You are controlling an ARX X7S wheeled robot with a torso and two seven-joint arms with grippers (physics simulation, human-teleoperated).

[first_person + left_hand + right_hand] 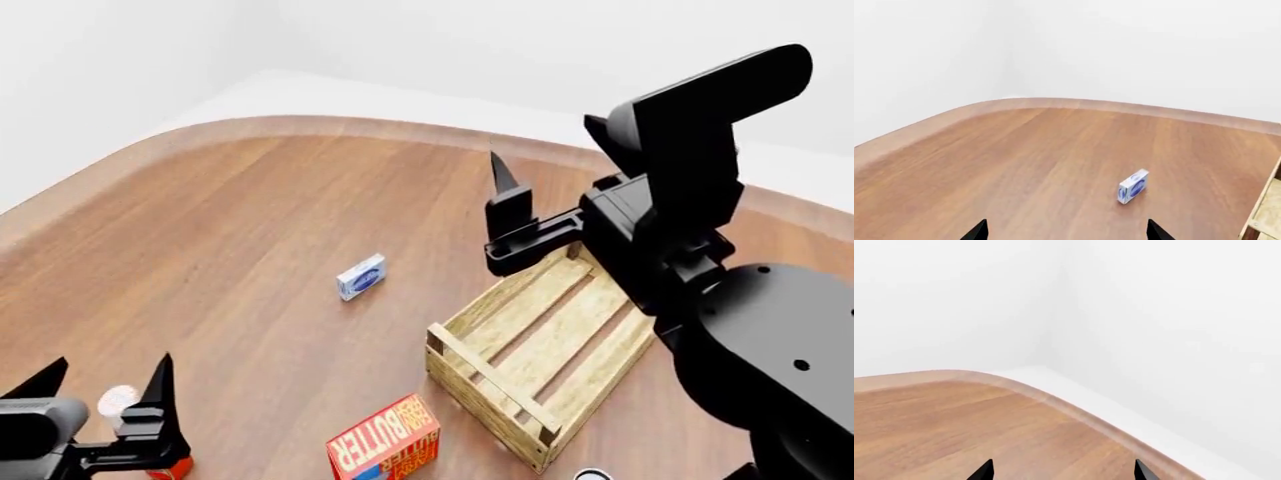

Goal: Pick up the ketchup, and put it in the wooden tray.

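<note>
The ketchup is mostly hidden. Only its white cap (118, 400) and a sliver of red by the left gripper's body show at the bottom left of the head view. My left gripper (107, 366) is open, its fingertips apart on either side of the cap; in the left wrist view (1067, 235) nothing is between them. The wooden tray (470, 358), a pale slatted crate, lies right of centre, and its corner shows in the left wrist view (1262, 212). My right gripper (507, 190) is open and empty, raised above the tray's far end; its wrist view (1062, 474) shows only table and wall.
A small blue-and-white box (360, 277) lies on the table (240, 220) left of the tray; it also shows in the left wrist view (1133, 186). A red-orange butter box (387, 440) stands in front of the tray. The table's curved far edge (1074, 410) meets white walls.
</note>
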